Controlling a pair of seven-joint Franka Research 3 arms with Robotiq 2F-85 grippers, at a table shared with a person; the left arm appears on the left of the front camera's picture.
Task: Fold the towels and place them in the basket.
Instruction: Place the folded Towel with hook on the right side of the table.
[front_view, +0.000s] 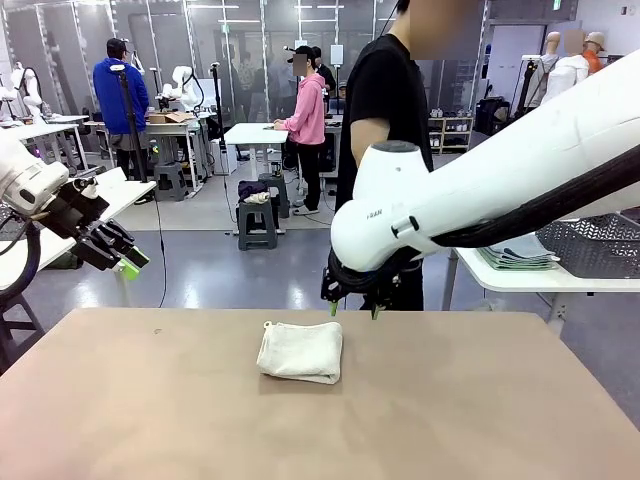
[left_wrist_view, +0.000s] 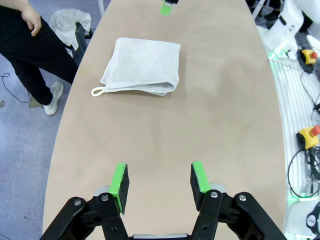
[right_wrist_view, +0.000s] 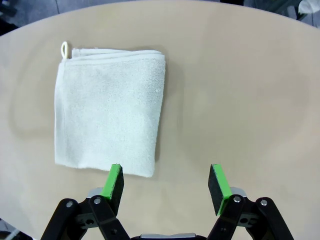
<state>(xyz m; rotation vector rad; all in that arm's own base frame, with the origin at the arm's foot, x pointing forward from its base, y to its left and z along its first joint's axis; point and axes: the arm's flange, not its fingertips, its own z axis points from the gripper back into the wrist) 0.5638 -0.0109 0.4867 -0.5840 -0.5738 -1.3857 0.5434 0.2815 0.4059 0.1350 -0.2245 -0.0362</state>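
One off-white towel (front_view: 300, 352) lies folded on the tan table (front_view: 150, 400), a small hanging loop at its corner. My right gripper (front_view: 352, 308) hovers just off the towel's near right corner, open, with nothing between its fingers. From the right wrist view the towel (right_wrist_view: 107, 122) lies ahead and to the left of the open right gripper (right_wrist_view: 166, 182). My left gripper (front_view: 125, 262) is raised off the table's left side, open and empty. Its wrist view looks down the table at the towel (left_wrist_view: 142, 67), well beyond the left gripper (left_wrist_view: 160, 182). The dark mesh basket (front_view: 595, 245) stands on a white side table at the right.
A stack of folded pale towels (front_view: 520, 255) lies beside the basket on the white side table (front_view: 520, 280). A person in black (front_view: 385, 110) stands at the table's far side. Bare tabletop surrounds the towel on all sides.
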